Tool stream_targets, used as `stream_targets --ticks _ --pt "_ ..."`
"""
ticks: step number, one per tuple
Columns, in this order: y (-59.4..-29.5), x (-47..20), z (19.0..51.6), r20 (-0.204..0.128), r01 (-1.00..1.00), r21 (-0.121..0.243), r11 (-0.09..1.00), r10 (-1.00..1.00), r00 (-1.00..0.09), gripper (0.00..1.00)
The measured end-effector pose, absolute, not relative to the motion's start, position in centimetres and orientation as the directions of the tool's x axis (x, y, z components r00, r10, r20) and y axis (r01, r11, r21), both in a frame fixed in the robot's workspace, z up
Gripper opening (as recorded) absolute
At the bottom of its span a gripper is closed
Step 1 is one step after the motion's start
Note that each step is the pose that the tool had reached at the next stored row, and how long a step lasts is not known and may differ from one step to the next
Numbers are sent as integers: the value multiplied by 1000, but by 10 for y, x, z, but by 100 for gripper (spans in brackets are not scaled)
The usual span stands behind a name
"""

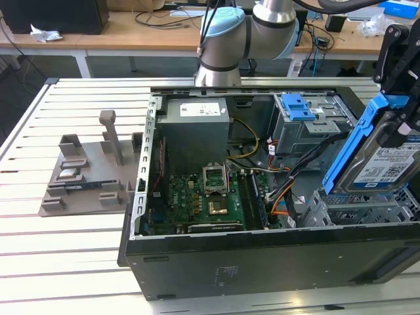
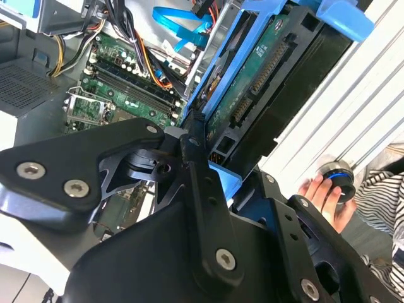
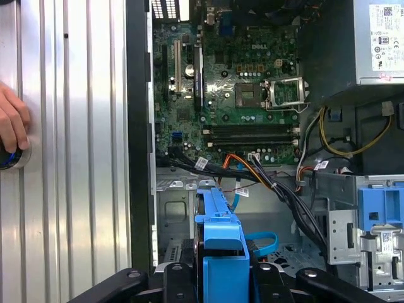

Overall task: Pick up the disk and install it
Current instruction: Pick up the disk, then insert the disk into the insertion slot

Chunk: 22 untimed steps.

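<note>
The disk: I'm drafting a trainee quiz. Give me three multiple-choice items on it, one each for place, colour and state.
1. Where is the disk? A on the circuit board; B in the air over the case, at the exterior view's right; C on the grey stand.
2. What colour is the disk's bracket? A blue; B red; C yellow.
3. The gripper is: A open and empty; B resting on the table; C shut on the disk.
Answers: 1 B, it hangs tilted above the case. 2 A, blue plastic edges it. 3 C, it clamps the bracket.
</note>
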<state>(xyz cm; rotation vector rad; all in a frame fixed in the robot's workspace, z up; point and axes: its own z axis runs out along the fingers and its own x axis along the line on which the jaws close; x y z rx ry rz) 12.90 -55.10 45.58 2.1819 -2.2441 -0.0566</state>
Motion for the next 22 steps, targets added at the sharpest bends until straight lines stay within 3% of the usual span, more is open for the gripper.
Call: stream_targets --ticks 22 --pt "-549 132 427 -15 -999 37 9 -1000 -10 36"
